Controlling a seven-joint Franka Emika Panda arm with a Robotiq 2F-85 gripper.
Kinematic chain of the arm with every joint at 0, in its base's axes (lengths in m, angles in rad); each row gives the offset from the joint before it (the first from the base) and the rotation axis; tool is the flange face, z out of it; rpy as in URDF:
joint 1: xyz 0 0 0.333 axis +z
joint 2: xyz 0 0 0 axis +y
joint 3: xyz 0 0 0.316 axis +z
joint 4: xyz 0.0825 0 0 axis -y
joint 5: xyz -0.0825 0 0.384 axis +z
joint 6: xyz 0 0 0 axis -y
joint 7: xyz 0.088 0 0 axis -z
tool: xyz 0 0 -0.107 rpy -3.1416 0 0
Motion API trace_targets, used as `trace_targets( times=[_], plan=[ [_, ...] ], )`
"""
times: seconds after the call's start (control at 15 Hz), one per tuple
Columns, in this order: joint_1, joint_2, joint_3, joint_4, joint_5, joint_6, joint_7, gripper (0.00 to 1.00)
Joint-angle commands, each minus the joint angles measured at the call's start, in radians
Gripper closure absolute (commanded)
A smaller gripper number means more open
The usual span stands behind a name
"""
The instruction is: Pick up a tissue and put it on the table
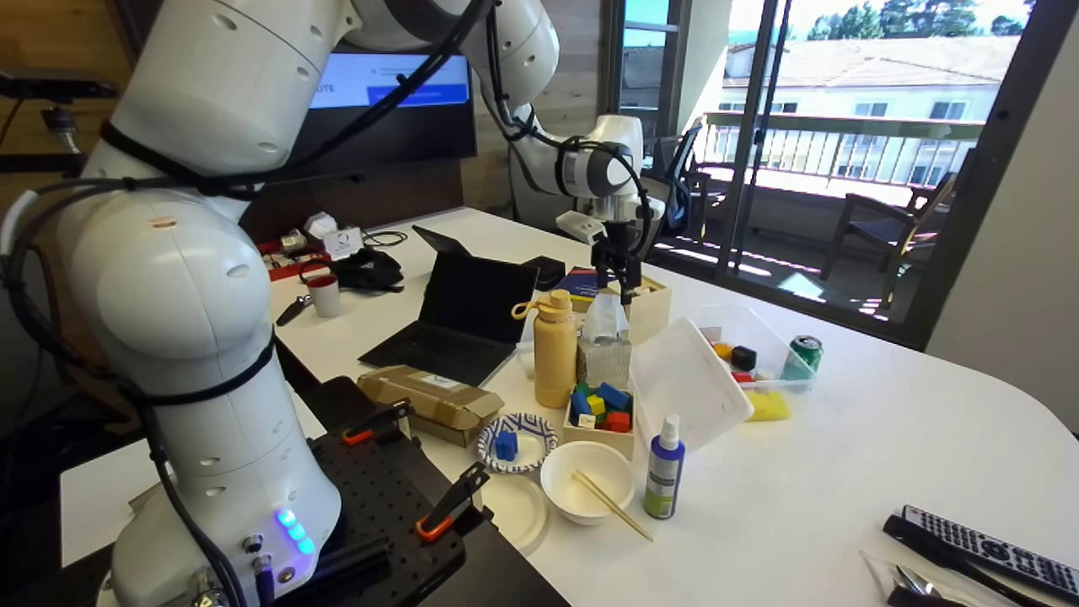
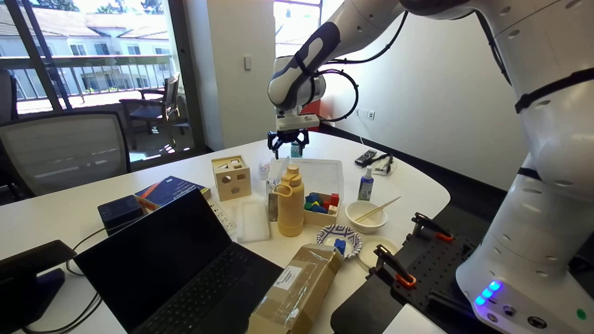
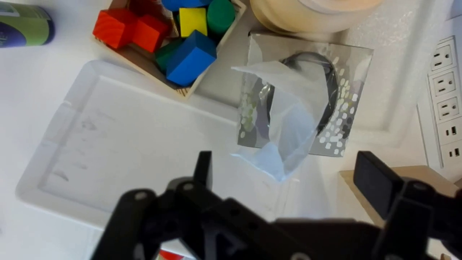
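Jaws hang wide apart near a thin white tissue, which pokes up below them from one grey patterned tissue box. The smooth, white, round-edged tabletop spreads beneath the jaws, and tall dark-framed glass panes rise beyond them. One yellow loop-capped bottle and one blue spray bottle stand nearer the white robot base than the jaws do. On that side of the jaws too, one pale wooden tray holds red, yellow, green and blue blocks; one white bowl carries pale slim chopsticks; one blue-patterned dish holds a blue block.
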Motion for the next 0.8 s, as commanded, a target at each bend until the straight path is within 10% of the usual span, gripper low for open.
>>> trace_targets(
  times=[0.0,0.73],
  plan=[
    [0.019,0.019,-0.020,0.017,0.033,-0.009,-0.011,0.25],
    [0.029,0.014,-0.022,-0.006,0.056,0.003,-0.012,1.00]
  ],
)
